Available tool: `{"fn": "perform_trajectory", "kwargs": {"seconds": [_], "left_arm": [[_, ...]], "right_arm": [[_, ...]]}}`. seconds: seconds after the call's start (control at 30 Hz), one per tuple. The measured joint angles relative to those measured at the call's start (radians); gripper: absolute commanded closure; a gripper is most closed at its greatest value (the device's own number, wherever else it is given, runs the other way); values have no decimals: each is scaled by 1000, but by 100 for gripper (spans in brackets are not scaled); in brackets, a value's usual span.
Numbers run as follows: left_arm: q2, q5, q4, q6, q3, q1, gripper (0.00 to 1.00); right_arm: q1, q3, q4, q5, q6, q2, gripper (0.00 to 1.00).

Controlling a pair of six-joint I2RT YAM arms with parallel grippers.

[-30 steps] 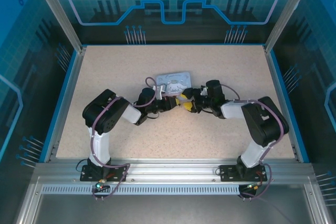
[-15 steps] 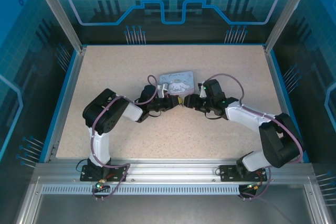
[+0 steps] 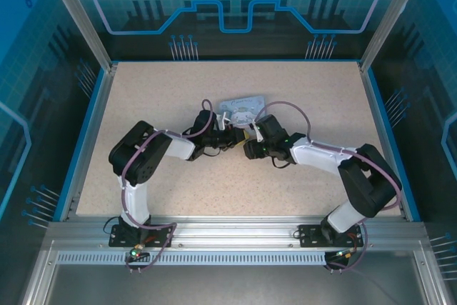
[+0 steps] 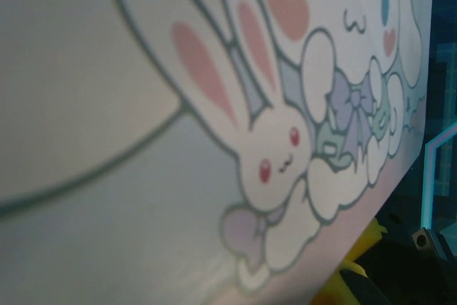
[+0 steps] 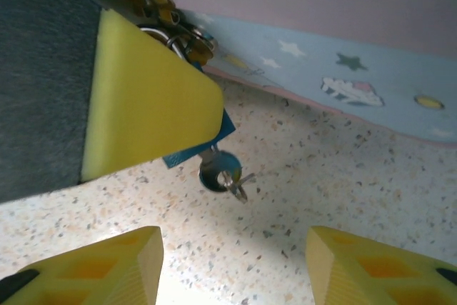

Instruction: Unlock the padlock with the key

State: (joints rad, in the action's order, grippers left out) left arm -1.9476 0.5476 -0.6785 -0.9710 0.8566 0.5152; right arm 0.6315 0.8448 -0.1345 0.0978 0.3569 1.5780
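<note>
The right gripper [image 5: 233, 248] is open: its two yellow fingertips [image 5: 121, 262] stand apart with nothing between them, low over the speckled table [image 5: 343, 176]. The key [image 5: 237, 182] lies directly ahead of this gap, on the centre line between the fingertips and just beyond them. It is stuck in the blue padlock, and a small ring [image 5: 214, 169] hangs from its head. This position suits a straight approach: the open fingers can advance and close on the key without turning. Further ahead and to the left of the fingertips, a yellow finger pad [image 5: 150, 98] of the left gripper [image 3: 230, 137] holds the blue padlock in front of the tin [image 5: 321, 55]. The left gripper is closed. It clamps the padlock, though the pad covers the contact area. A cluster of brass and silver metal parts shows just above the pad, at the tin's edge. This appears to be the padlock's shackle on its hasp, but the parts are small and partly covered, so the identification is not certain. In the overhead view the tin lies flat on the table, just behind the two grippers. The likely purpose of the left gripper's hold is to steady the tin and the lock, so that the lock faces the right gripper. The left wrist camera sits close against the tin's printed lid. The key is not yet gripped and the lock is not yet opened.
</note>
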Motion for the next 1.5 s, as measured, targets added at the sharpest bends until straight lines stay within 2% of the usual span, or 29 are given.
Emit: {"fn": "perform_trajectory", "kwargs": {"seconds": [0.33, 0.5, 0.87, 1.0, 1.13, 1.3, 1.33, 1.43, 1.5], "left_arm": [[10, 10, 69, 0, 24, 0, 100], [10, 11, 81, 0, 31, 0, 100], [10, 15, 81, -14, 33, 0, 100], [10, 18, 81, -15, 33, 0, 100], [10, 32, 79, -18, 33, 0, 100], [10, 33, 72, -6, 34, 6, 100], [10, 33, 70, 2, 35, 6, 100], [10, 30, 72, 10, 37, 6, 100], [2, 26, 82, 12, 35, 1, 100]], "right_arm": [[29, 95, -37, 99, -51, 87, 52], [38, 123, -60, 122, -68, 128, 66], [49, 138, -77, 126, -84, 130, 89], [37, 138, -85, 85, -90, 121, 92], [-31, 113, -71, -84, -78, 97, 96], [-136, 71, -18, -359, -38, 87, 93], [-149, 67, -9, -394, -30, 87, 89], [-179, 58, 19, -465, 7, 86, 61], [-203, 50, 35, -506, 29, 74, 53]]}}
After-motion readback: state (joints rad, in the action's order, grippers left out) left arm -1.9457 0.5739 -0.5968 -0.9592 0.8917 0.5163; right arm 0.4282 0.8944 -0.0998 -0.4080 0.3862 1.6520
